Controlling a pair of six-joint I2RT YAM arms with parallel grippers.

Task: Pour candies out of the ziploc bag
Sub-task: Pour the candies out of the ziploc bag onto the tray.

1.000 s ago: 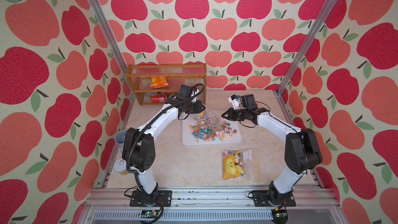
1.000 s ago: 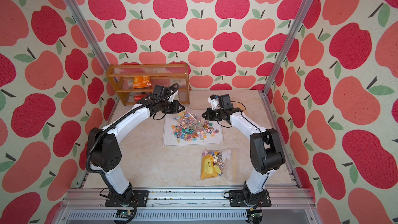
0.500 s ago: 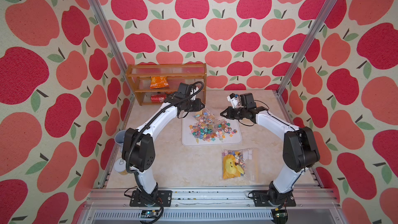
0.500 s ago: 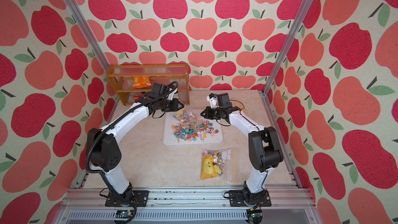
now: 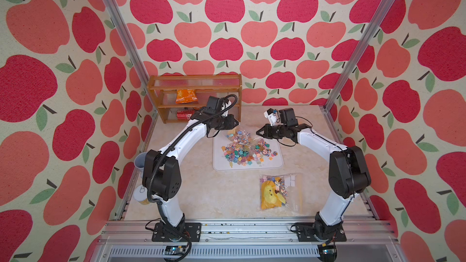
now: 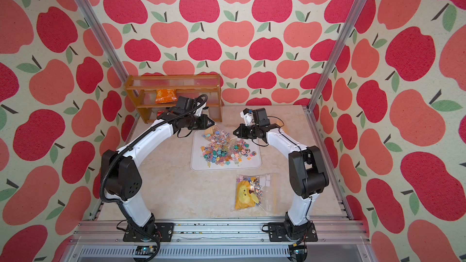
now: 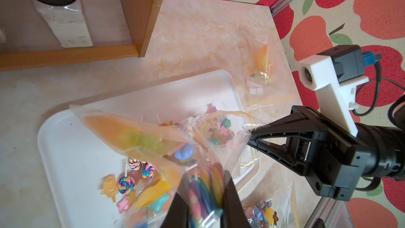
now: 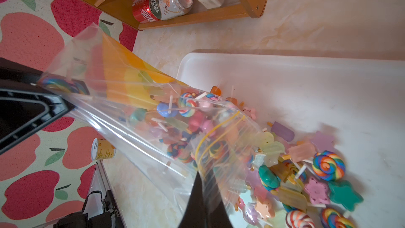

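Top views, tray [image 5: 219,166] [image 6: 199,166]: white, flat on the counter [image 5: 201,197], near the wooden shelf [image 5: 194,85].
Top views, ziploc bag [image 5: 240,134]: clear film, stretched above the tray's shelf-side edge between both arms.
Top views, candies [image 5: 245,151]: most lie heaped on the tray's middle and the half away from the shelf; some sit inside the ziploc bag.
Top views, left pincer [image 5: 235,123]: just beyond the tray's shelf-side corner, at one end of the bag.
Top views, right pincer [image 5: 258,132]: above the tray's opposite shelf-side corner, at the other end.
Top views, second bag [image 5: 280,192]: flat on the counter, just beside the tray's edge farthest from the shelf.
Left wrist view, left pincer [image 7: 201,185]: jaws narrow, clamping the bag's closed end, with a striped sweet caught in the film.
Left wrist view, right pincer [image 7: 252,137]: tips pressed together on the bag's zip edge, above the tray's rim.
Right wrist view, right pincer [image 8: 203,194]: closed tight on the film beside the yellow zip line.
Right wrist view, candies [image 8: 306,172]: a trail runs from the bag's mouth onto the tray.
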